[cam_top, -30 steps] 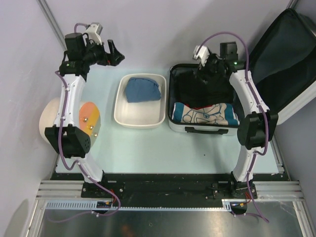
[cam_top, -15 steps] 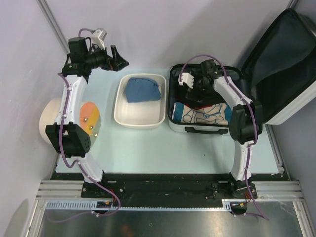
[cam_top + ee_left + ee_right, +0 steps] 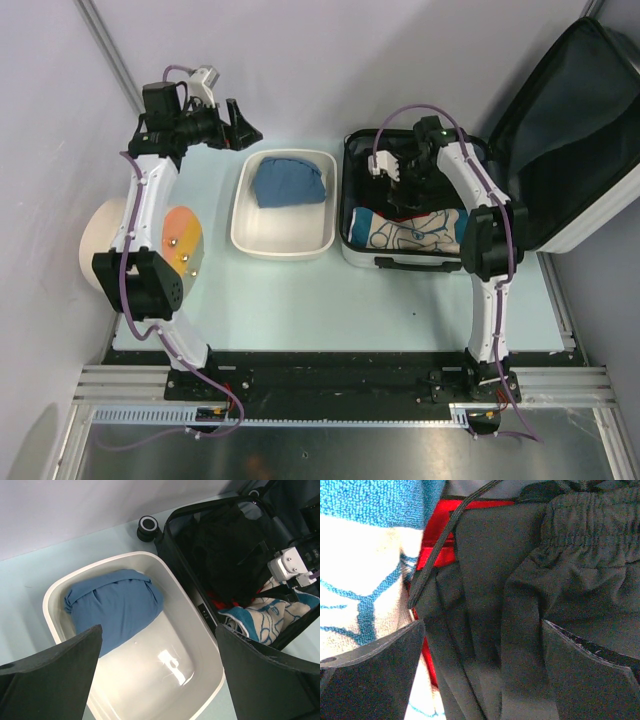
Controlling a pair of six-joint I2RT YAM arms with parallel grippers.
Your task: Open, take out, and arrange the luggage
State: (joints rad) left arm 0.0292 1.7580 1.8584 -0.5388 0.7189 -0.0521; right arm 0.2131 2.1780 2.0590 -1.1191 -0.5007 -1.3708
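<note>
Now: take-out step under way. The luggage [image 3: 440, 263] lies on the table at right, lid thrown back against the wall, so opening is done. A blue bundle [image 3: 288, 183] already sits in the cream tub [image 3: 240, 215] beside it.

Right tool [image 3: 482, 625] is down inside the case, jaws spread wide and holding nothing. It hangs just over the black garment [image 3: 520, 580], with the patterned towel [image 3: 365, 580] to one side and a red strip [image 3: 440, 540] showing between them. Left tool [image 3: 157, 630] is likewise released and empty, hovering above the tub's far end.

Judgement: the next move calls for a short descent and a pinch on a fold of the black fabric, keeping clear of the drawcord [image 3: 435, 565].

Against one second ago: the right arm has folded inward and the tool has dropped from the case's far edge toward the towel. The left tool has drifted slightly toward the tub. Contents look unmoved.
</note>
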